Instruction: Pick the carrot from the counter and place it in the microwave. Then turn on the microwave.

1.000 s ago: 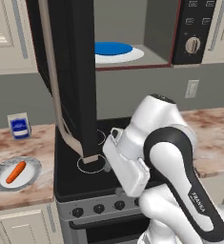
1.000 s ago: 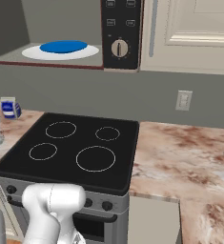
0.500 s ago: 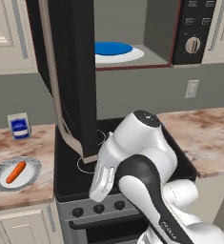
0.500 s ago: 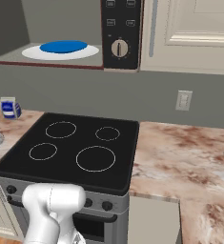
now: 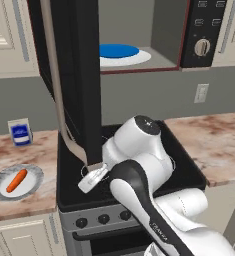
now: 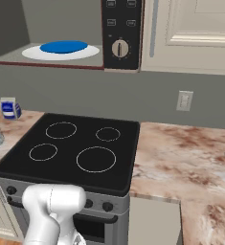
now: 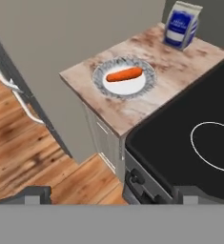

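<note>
We open at the two dark finger tips of our gripper [image 7: 111, 194], sitting far apart in the bottom corners of the hand view, so the jaws are spread wide with nothing between them, which fits a hand on its way to a pick. In the left base view the gripper [image 5: 93, 179] pokes out at centre-left, low over the flat black glass stovetop with white ring burners [image 5: 134, 172], pointing toward the left of the frame.

Up in the top centre of the hand view lies the small stubby orange carrot [image 7: 124, 75], flat on a round grey-rimmed white plate [image 7: 147, 76], well apart from our fingers. The plate rests on the pinkish-brown marbled stone counter [image 7: 108, 107] just beside the stovetop, easy to reach from above. The left base view has the same carrot [image 5: 16, 180] at lower left.

The large black microwave [image 5: 204, 35] stands with its tall dark door [image 5: 71, 75] swung open, and the blue-and-white plate [image 5: 120, 54] inside waits bare, we judge ready to take the carrot. Its round silver knob [image 5: 202, 47] sits on the side panel at upper right.

A small blue-and-white carton [image 7: 181, 24] stands behind the plate at the top right of the hand view.

What we can't read: the open door cuts across the left base view and hides part of the wall and stovetop behind it, and the plate is clipped at the left edge of the right base view
</note>
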Tool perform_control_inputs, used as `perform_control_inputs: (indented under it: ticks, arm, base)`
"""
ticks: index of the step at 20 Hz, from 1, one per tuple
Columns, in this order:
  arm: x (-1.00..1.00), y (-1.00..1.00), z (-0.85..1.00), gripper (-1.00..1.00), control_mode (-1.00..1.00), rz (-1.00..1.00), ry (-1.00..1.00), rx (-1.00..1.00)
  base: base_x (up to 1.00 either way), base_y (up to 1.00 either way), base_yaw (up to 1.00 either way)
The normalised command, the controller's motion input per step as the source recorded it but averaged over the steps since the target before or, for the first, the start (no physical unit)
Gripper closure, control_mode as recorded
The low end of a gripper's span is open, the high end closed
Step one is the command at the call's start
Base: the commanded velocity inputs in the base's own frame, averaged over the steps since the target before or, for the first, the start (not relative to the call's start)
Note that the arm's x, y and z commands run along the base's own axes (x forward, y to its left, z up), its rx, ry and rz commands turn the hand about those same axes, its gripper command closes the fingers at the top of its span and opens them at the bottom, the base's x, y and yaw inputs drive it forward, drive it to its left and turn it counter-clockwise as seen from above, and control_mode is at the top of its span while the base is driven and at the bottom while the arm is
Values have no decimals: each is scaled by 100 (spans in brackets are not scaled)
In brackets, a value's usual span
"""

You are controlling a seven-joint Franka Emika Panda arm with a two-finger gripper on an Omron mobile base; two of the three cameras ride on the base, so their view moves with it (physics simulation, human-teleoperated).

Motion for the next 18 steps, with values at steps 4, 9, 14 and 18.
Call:
perform_control_inputs:
  ticks: [4,9,14,18]
  arm:
    - [36,20,-16,-100,-100,-18,17,6]
    - [20,54,-32,-100,-100,-17,17,0]
    - [23,53,-11,-100,-100,-14,10,0]
    - [35,23,0,-100,-100,-10,2,0]
  base:
    - [0,0,0]
    - [0,0,0]
    - [0,0,0]
    - [0,0,0]
